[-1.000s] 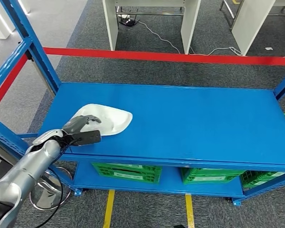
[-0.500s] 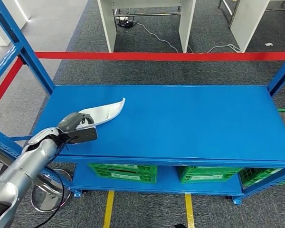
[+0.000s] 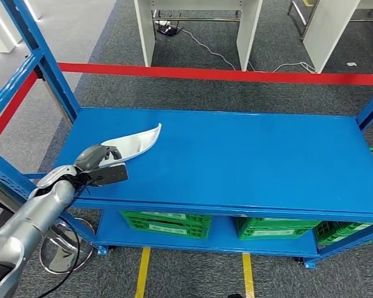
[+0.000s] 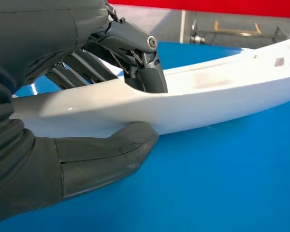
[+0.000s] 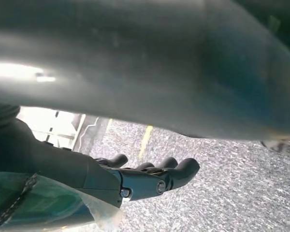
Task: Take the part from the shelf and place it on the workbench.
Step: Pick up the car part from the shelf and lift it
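Glossy white curved part (image 3: 133, 143), tapering to a point, tilted up off blue shelf (image 3: 250, 155), gripped by left hand (image 3: 99, 162)

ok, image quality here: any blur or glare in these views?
Head view: sharp, evenly lit, soft sheen on the blue shelf. Left wrist view: crisp on the left hand gripping the white part. Right wrist view: blurred dark mass with a glare streak above the right hand.
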